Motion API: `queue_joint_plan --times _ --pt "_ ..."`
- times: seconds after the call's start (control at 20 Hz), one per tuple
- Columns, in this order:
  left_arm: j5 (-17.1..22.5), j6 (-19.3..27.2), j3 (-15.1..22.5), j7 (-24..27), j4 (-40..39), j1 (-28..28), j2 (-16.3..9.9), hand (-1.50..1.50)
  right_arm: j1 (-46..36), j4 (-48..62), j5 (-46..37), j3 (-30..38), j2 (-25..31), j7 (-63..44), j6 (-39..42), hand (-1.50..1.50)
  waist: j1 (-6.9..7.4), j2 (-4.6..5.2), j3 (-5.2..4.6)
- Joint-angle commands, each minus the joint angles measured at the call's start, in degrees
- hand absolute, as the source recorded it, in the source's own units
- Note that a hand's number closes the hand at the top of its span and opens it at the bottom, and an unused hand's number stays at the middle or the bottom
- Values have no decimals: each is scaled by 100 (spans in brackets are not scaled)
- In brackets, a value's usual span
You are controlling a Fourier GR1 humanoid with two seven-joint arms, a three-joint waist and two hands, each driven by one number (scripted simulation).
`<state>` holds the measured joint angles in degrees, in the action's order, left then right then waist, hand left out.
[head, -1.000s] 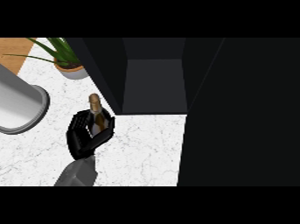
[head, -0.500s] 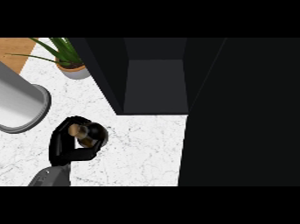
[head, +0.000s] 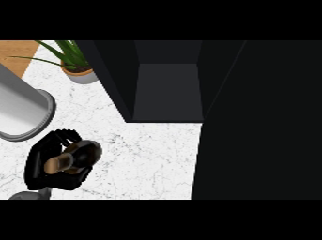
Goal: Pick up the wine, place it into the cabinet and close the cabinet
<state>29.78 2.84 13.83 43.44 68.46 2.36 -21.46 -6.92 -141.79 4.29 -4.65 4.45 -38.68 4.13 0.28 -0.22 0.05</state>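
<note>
White marble counter, veined in grey, fills the lower left of the head view, with a strip of wood-toned surface showing at its far left edge. On that counter stands the dark cabinet, its door swung open and taking up the whole right side as a black slab. The cabinet's inside shows as a plain grey-black recess.

Left of the cabinet, at the back, sits a small potted plant with long green leaves in a pale pot. Farther left and a little nearer stands a big grey cylinder with a flared base ring resting on the marble.

Below and left of the cabinet's opening, just in front of the cylinder's base, the left hand is clenched round the wine. The bottle is seen at a slant from above: a dark, nearly black round body with a brownish neck and top pointing up toward the camera. Black fingers wrap round its far side and the palm covers its left side, so much of the glass is hidden. The bottle is well apart from the cabinet, outside it, over the marble; whether it touches the counter I cannot tell. A bit of grey forearm shows at the lower edge beneath the hand.
</note>
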Motion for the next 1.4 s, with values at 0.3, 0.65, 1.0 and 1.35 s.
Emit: queue_joint_plan --times 0.3,0.65,1.0,1.35 --pt "210 -121 53 -1196 2183 -693 -250 150 426 -742 422 19 -65 -151 112 -150 -14 2 -2" --pt "-391 1210 453 -2897 3112 292 151 150 47 -539 517 144 -24 -308 81 -150 -65 13 -2" --pt "-835 1694 1010 -3747 3662 909 789 150 201 -695 202 -181 -158 -373 14 -150 -88 9 -3" --pt "-1429 2085 1315 -4358 3632 1285 1409 150 327 -453 27 -357 -310 -29 60 -150 -52 14 -4"
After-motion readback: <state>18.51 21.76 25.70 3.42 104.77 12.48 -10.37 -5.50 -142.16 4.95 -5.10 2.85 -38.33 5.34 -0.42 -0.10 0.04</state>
